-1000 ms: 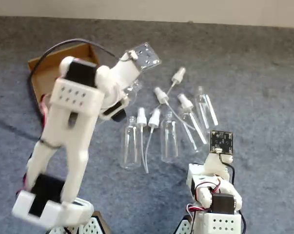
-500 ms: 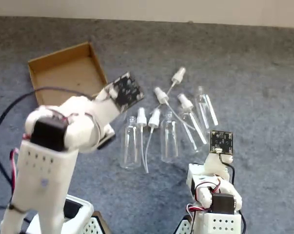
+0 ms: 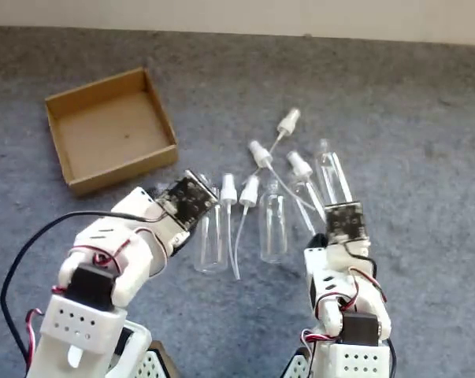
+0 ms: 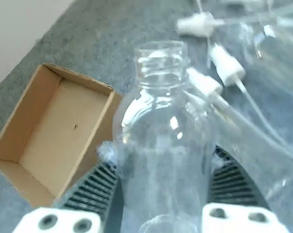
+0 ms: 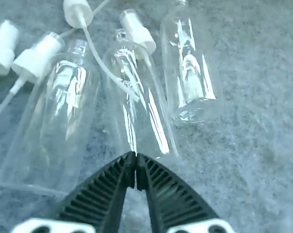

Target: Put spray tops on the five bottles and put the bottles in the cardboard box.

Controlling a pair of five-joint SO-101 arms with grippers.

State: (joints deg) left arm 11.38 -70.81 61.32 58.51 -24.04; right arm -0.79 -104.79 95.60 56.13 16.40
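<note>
**A:** What is sitting at the far left?

**B:** The cardboard box (image 3: 123, 175) is lying open-topped on the grey desk (image 3: 426, 118).

**A:** And the left gripper?

**B:** From above, it is hiding under the left wrist camera (image 3: 188, 201), just near the box's near right corner. In its own view the left gripper (image 4: 162, 162) is clamping a clear, uncapped bottle (image 4: 161, 97) between both fingers. The bottle's base is running off the picture's edge.

**A:** What is lying to the right of it?

**B:** Four loose bottles (image 3: 273, 224) are lying uncapped on the desk, with five spray tops (image 3: 260, 152) scattered around their far ends. Thin tubes are crossing the clear bottles, so their outlines are proving hard to separate.

**A:** And the right gripper?

**B:** The right gripper (image 5: 135, 160) is pressing its jaws together on nothing, tips pointing at the base of a loose bottle. I cannot tell whether they are touching it. From above, the right wrist camera (image 3: 347, 223) is covering most of it.
</note>
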